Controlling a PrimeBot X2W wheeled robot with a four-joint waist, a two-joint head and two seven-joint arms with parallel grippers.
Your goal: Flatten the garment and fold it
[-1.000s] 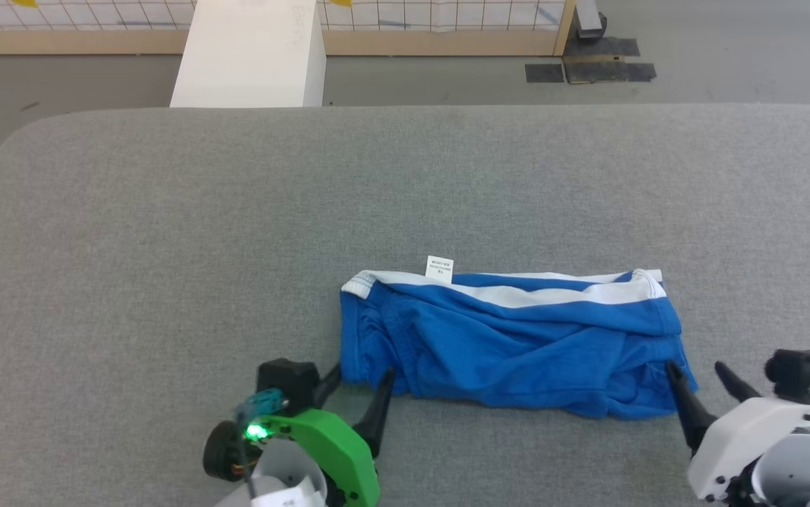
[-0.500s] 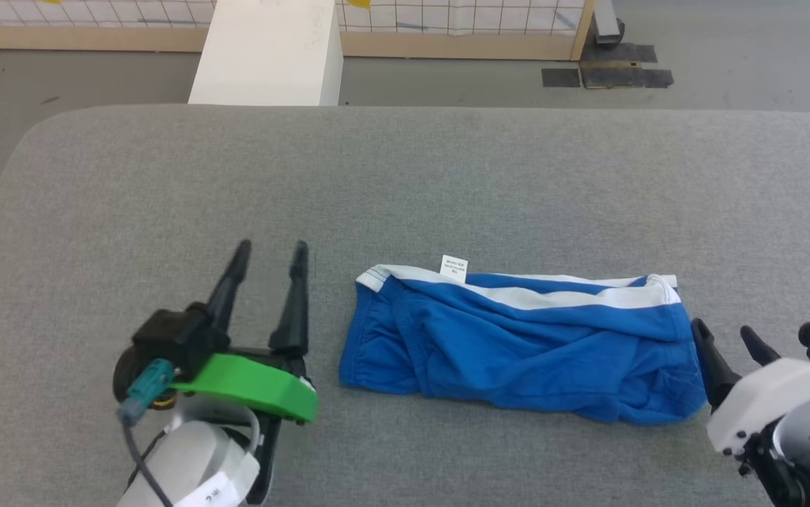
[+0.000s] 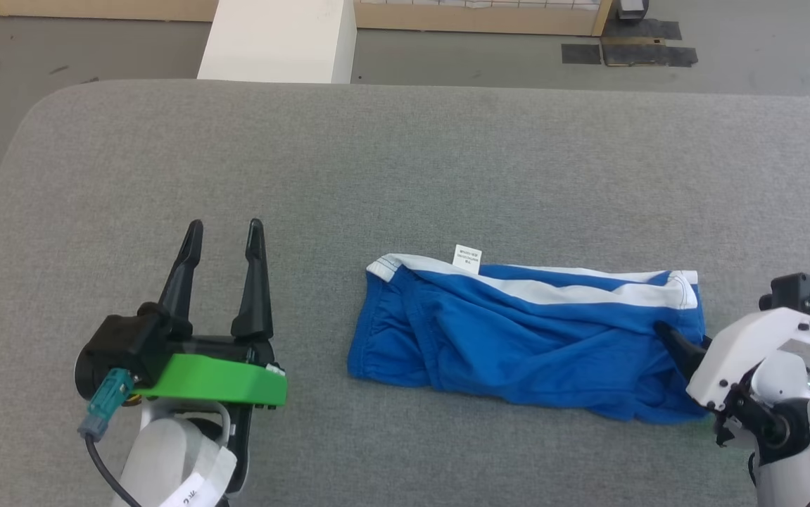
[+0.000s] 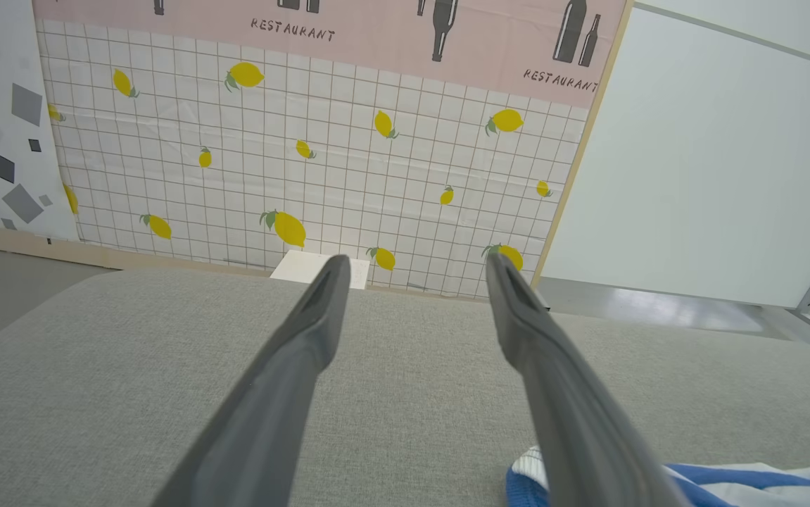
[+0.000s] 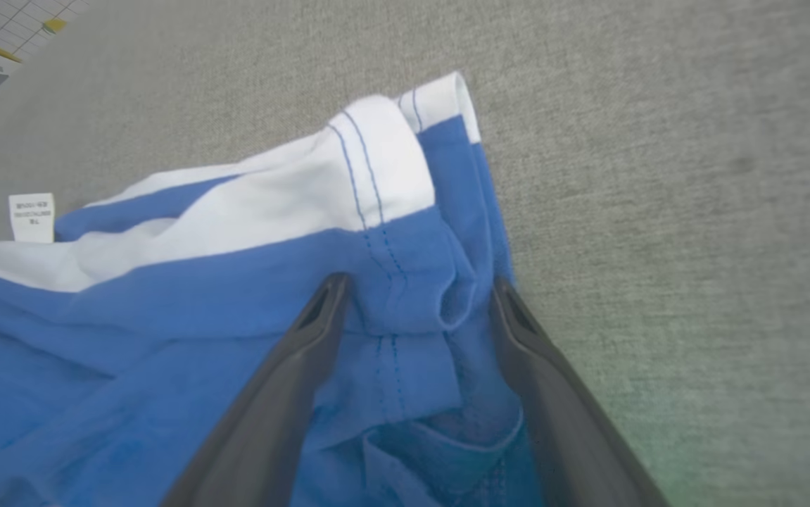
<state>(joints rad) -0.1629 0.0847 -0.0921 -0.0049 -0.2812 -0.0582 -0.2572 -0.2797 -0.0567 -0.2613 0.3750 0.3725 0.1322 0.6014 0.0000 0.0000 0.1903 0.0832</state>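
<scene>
Surface: grey fabric-covered table (image 3: pixel 405 162) with rounded corners; white block (image 3: pixel 278 39) past its far edge, lemon-print wall (image 4: pixel 306 162) behind.
Garment position: blue shorts (image 3: pixel 517 345) lie on the near half of the table, right of centre.
Long axis: runs left to right across the robot's front, gathered waistband (image 3: pixel 369 352) at the left end, white-trimmed hem (image 5: pixel 390 155) at the right end.
Right gripper (image 5: pixel 419 282): 2 fingers spread wide, straddling the hem-end fold; blue cloth lies between them, nothing pinched yet.
Left gripper (image 3: pixel 226 224): 2 fingers spread wide, empty, pointing away from the robot over bare table, well apart from the waistband end.
Key relation: shorts lie to the right of the left fingers; the right arm is plainly nearer, already at the cloth.
Garment look: folded into 1 narrow band, white side stripe (image 3: pixel 587 292) along the far edge, care label (image 3: pixel 467 258) sticking out there; diagonal creases and a bunched near edge.
Judgement: fold looks rough, not neat; the left arm would need to swing right to reach its end.
</scene>
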